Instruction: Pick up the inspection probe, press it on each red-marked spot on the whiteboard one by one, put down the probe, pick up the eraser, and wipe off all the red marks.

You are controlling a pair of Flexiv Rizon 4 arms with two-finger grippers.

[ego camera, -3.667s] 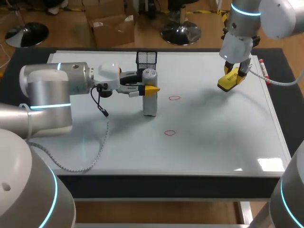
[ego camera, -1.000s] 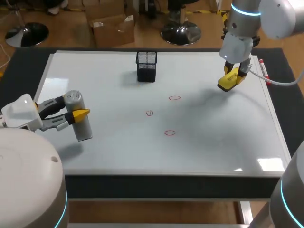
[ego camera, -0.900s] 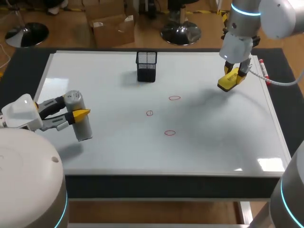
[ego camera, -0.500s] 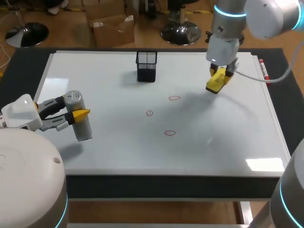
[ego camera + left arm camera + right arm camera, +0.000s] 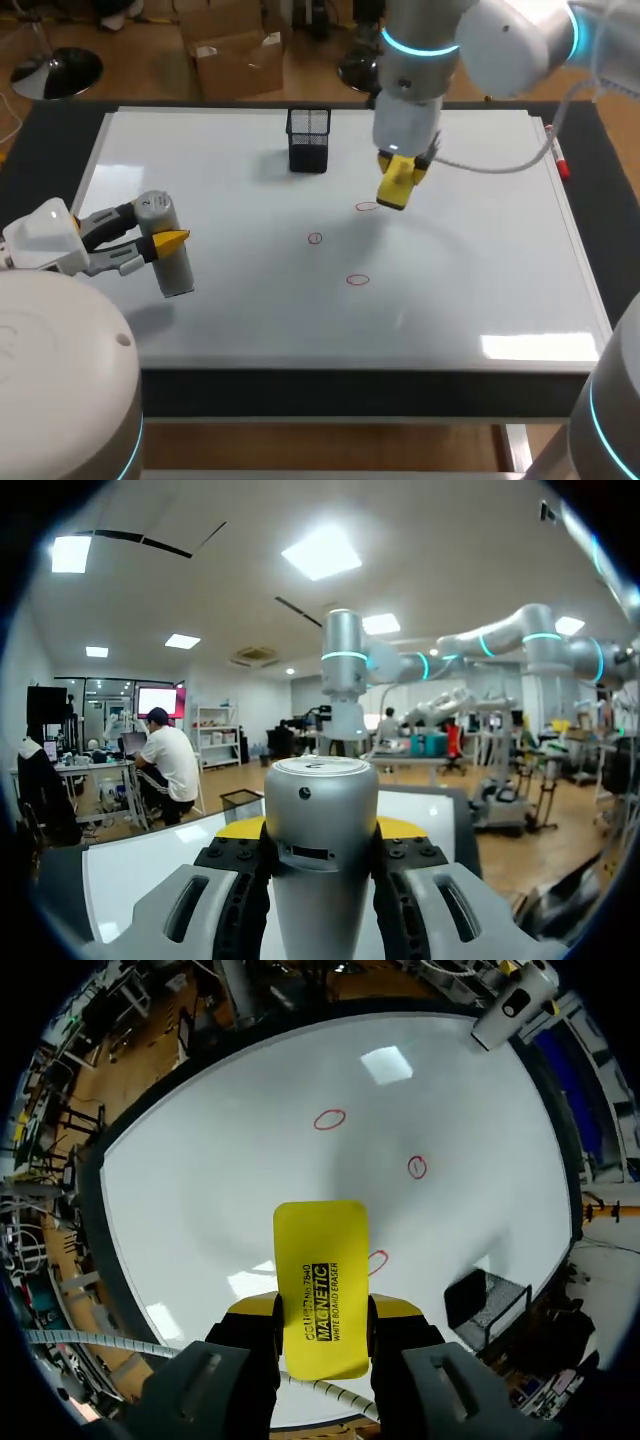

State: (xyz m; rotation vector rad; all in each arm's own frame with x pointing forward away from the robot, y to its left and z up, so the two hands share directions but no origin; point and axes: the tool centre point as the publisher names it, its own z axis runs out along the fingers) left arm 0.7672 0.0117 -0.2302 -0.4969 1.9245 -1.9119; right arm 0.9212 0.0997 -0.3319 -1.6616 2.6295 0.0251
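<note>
Whiteboard (image 5: 480, 260) middle as clock face, 12 o'clock being far edge. Black mesh cup (image 5: 308, 138) standing at 11 o'clock, blocking low path there. Right arm (image 5: 500, 40) coming in from 1 o'clock; right gripper (image 5: 400, 170) pinching eraser (image 5: 394, 190), hanging just past middle, over one red mark (image 5: 365, 207). Left gripper (image 5: 158, 238) squeezing probe (image 5: 176, 270), filling 9 o'clock side. Board lying open from 3 to 7 o'clock. Gap showing between cup and eraser.
</note>
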